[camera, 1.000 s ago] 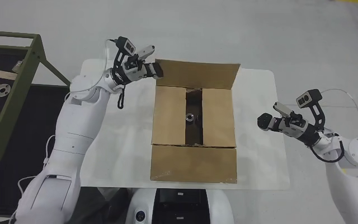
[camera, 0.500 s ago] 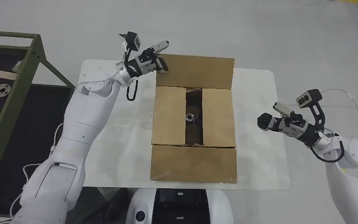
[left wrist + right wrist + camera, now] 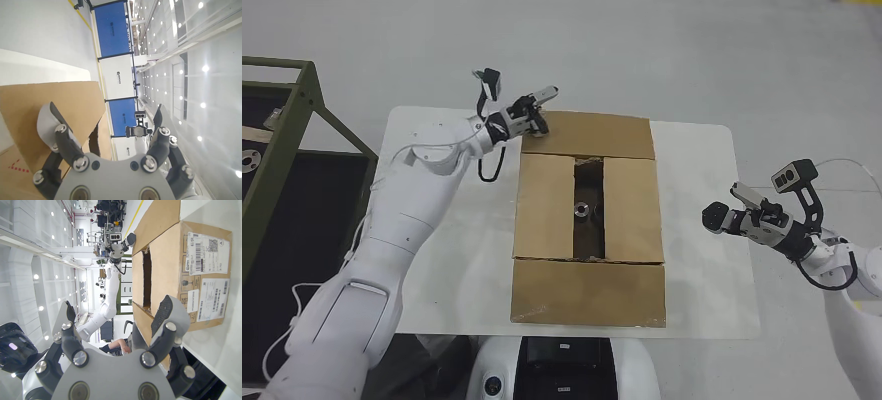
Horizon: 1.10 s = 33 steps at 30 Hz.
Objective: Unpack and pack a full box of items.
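A brown cardboard box [image 3: 542, 205] stands in the middle of the white table [image 3: 457, 250]. Its two side flaps lie nearly shut, and a small dark round item [image 3: 583, 210] shows through the gap between them. The near flap [image 3: 587, 293] is folded outward. My left gripper [image 3: 538, 108] is open at the far left corner, one finger [image 3: 53, 121] against the far flap [image 3: 47, 94]. My right gripper [image 3: 720, 217] hangs open over the table to the right of the box [image 3: 204, 256], apart from it, holding nothing.
A green metal rack [image 3: 302, 100] with a dark shelf stands off the table's left side. Bare tabletop lies on both sides of the box, with white labels [image 3: 206, 255] on the box wall facing my right gripper.
My left gripper has travelled right and farther along the far flap's edge, and the flap has swung with it, now looking narrower. The right arm has stayed still.
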### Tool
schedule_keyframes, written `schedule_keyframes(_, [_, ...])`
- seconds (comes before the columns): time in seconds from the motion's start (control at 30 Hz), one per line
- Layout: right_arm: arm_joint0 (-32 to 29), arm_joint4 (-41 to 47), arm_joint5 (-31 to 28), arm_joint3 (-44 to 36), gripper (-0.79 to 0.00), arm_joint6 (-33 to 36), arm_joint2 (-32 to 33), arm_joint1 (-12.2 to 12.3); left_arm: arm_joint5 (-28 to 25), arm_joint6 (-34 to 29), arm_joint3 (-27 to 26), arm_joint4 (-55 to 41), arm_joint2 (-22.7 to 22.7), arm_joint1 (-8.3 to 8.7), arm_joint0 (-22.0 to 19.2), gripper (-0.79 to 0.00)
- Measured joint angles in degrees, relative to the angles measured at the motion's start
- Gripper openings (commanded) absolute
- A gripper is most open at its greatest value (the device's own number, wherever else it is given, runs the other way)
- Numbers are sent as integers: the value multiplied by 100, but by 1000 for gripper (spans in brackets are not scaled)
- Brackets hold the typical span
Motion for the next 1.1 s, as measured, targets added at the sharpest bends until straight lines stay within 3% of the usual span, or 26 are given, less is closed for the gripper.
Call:
schedule_keyframes(0.4, [0, 0, 0, 0, 0, 0, 0, 0, -122, 431, 143, 767, 154, -50, -49, 0])
schedule_keyframes(0.87, [0, 0, 0, 0, 0, 0, 0, 0, 250, -338, 379, 1107, 177, -25, -140, 0])
schedule_keyframes(1.1, [0, 0, 0, 0, 0, 0, 0, 0, 50, -40, 393, 853, -36, -32, -155, 0])
